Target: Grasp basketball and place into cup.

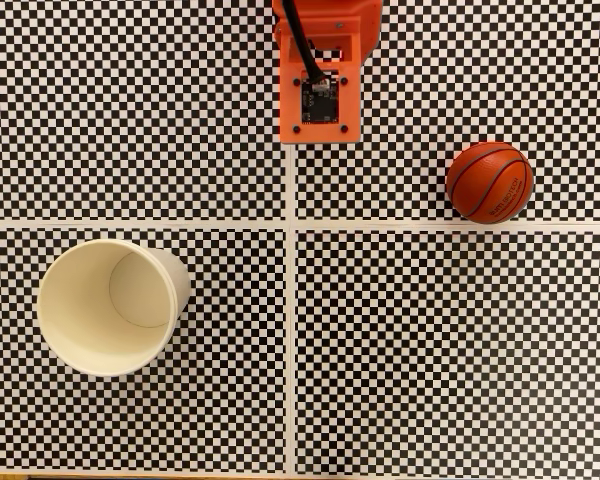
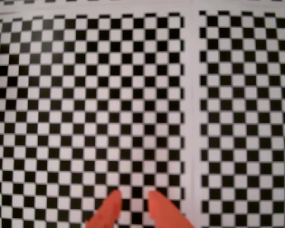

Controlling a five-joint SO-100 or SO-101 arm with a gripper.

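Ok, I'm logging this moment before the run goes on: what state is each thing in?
basketball: resting on the checkered mat, free of the arm.
cup: upright, mouth open, empty.
gripper: fingertips slightly apart, holding nothing, over bare mat in the wrist view.

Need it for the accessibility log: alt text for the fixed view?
Top-down view of a checkerboard table: an empty cup stands at lower left, a basketball rests at upper right, far from it. The arm pokes in at top centre, touching neither.
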